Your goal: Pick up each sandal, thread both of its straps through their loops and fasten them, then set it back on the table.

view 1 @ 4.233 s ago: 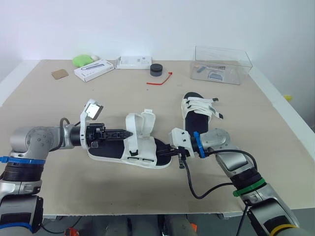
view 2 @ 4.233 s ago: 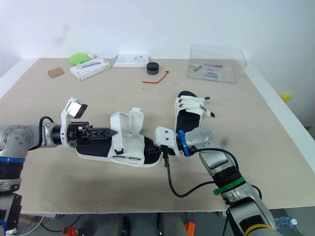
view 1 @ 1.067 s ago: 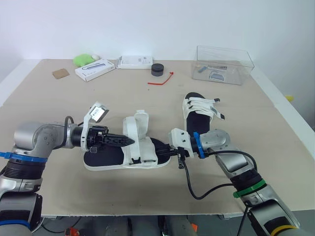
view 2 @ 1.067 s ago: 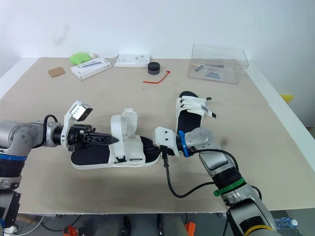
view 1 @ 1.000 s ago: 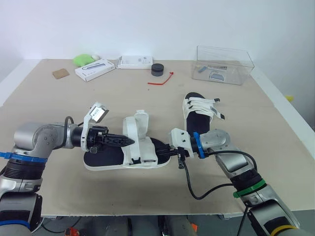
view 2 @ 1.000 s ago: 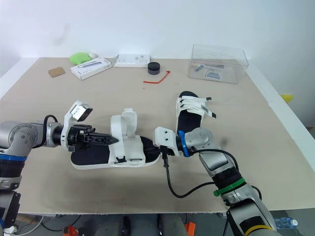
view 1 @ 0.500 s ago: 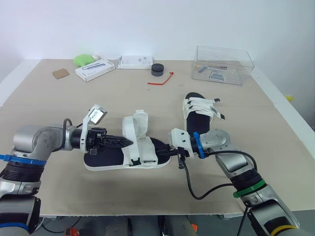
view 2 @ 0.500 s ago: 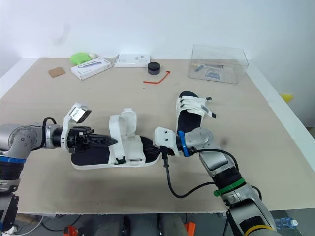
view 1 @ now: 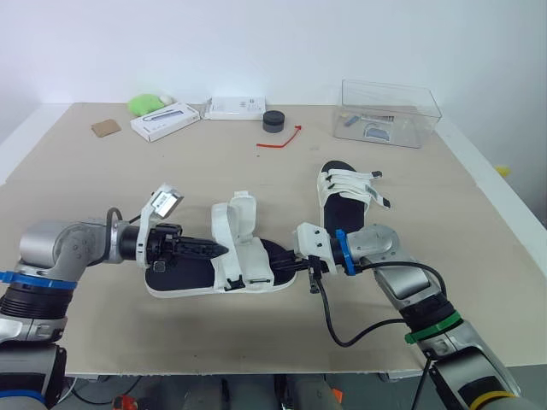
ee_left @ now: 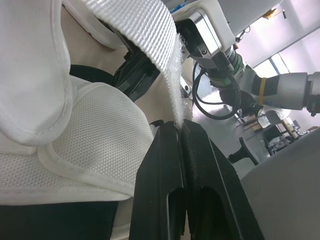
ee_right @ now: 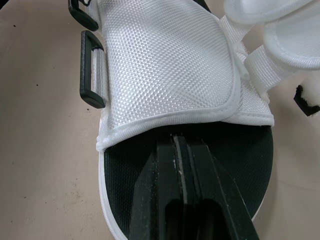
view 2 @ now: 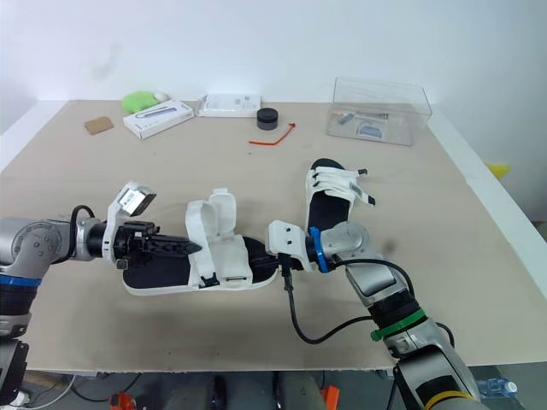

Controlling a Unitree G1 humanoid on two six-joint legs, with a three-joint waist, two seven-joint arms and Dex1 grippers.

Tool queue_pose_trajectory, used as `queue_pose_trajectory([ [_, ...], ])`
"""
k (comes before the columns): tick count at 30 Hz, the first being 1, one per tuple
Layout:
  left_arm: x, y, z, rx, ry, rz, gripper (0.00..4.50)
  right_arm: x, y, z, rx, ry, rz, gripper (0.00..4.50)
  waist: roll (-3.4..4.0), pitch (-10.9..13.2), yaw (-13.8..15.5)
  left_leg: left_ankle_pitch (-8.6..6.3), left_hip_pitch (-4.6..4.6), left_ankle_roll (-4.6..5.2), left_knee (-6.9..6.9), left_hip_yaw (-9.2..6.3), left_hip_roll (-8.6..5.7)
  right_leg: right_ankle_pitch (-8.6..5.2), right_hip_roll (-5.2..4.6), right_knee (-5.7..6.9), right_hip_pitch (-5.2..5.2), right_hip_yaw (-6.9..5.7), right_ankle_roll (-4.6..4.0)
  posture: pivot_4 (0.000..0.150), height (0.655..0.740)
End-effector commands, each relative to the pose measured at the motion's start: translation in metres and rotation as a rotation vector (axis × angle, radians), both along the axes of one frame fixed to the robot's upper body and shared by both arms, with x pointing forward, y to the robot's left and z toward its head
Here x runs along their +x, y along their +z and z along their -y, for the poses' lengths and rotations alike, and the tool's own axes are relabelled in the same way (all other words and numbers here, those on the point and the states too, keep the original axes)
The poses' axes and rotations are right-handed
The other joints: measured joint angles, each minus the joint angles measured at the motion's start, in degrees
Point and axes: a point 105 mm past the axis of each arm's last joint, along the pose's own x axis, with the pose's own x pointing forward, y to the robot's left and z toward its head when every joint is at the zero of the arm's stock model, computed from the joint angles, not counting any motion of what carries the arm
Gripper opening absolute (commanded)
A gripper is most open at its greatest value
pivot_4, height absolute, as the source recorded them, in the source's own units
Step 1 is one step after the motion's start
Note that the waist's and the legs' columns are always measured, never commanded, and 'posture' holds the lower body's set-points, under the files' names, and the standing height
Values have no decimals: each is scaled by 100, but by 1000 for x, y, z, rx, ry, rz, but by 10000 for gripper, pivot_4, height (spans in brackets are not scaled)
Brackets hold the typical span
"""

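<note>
Since the earliest frame, the white-strapped sandal with a black footbed point(view 1: 256, 266) had swung round to lie squarer across the front of the beige table point(view 1: 171, 179). Its raised flaps stood closer together, and the left arm had drawn back a little towards its own side.

The sandal lay flat on the table between the two grippers, well clear of the second white-and-black sandal point(view 1: 346, 195), whose straps looked already fastened.

The left gripper point(ee_left: 176, 127) was closed. Its fingertips pinched the fuzzy edge of the white woven strap point(ee_left: 145, 25), which rose above the upper. The right gripper point(ee_right: 175, 142) was also closed, with its fingers together over the black footbed at the sandal's end. I could not tell whether it actually clamped the sole.

The sandal would probably be light, with a fairly stiff sole and soft, floppy webbing. The mesh upper would likely give under pressure, and the strap could slip out of a thin pinch. The strap's free tip seemed the best place to hold it, while the sole was steadied near the black plastic loops point(ee_right: 92, 90).

Both forearms reached inwards low over the table, nearly level, with the fingers pointing at each other from opposite ends of the sandal.
</note>
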Motion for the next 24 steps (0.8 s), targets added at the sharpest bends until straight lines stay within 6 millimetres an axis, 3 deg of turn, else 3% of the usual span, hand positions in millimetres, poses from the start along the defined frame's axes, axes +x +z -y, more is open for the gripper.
queue_pose_trajectory([
  [1, 0, 6, -3, 10, -7, 24, 671, 1, 5, -1, 1, 6, 24, 0, 0, 0, 0, 0, 0, 0, 0, 0, 0, 0, 0, 0, 0, 0, 0, 1500, 7400],
  [11, -6, 4, -1, 20, -37, 18, 671, 2, 5, -1, 0, 6, 26, 0, 0, 0, 0, 0, 0, 0, 0, -2, 0, -1, 0, 0, 1, -2, -1, 1500, 7400],
  [19, -14, -12, 4, 83, -65, 50, 671, 3, 5, -3, 2, 10, 30, 0, 0, 0, -1, 0, 1, 0, 0, -3, 0, -2, 0, 0, 1, -2, -2, 1500, 7400],
  [24, -7, -16, 7, 98, -35, 103, 671, 3, 5, -4, 3, 12, 30, 0, 0, 0, -1, 0, 3, 0, 0, -10, 1, -3, 2, 0, 4, -7, -4, 1500, 7400],
])
